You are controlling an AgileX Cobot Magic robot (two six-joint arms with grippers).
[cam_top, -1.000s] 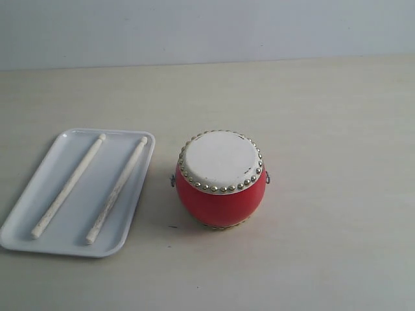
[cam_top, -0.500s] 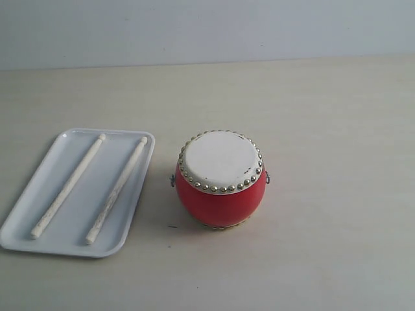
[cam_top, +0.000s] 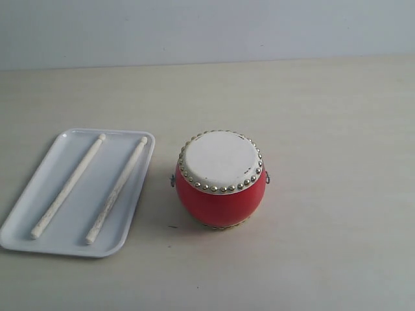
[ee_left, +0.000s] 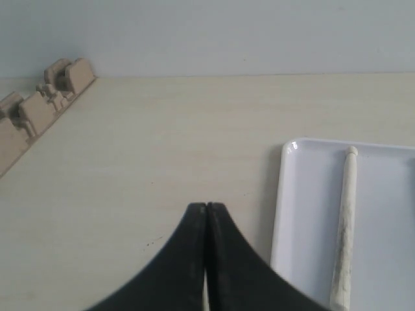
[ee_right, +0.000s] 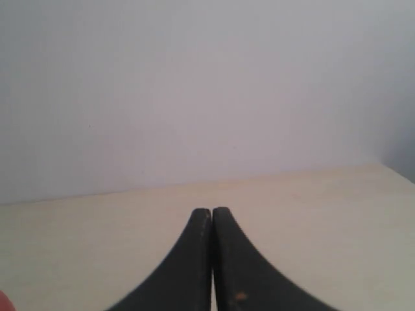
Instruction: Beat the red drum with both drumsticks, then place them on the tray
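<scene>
The red drum (cam_top: 220, 180) stands upright mid-table, its off-white skin ringed with studs. To its left lies the white tray (cam_top: 32, 194) with both drumsticks on it, side by side: one (cam_top: 69, 185) nearer the outer edge, the other (cam_top: 117, 189) nearer the drum. Neither gripper shows in the exterior view. In the left wrist view my left gripper (ee_left: 206, 207) is shut and empty over bare table, just beside the tray (ee_left: 305, 214) and one drumstick (ee_left: 345, 227). My right gripper (ee_right: 211, 211) is shut and empty over bare table; a red sliver of the drum (ee_right: 4, 302) shows at the frame's corner.
A beige slotted fixture (ee_left: 39, 107) sits at the table's edge in the left wrist view. A pale wall backs the table (cam_top: 337, 129), which stretches bare to the right of the drum.
</scene>
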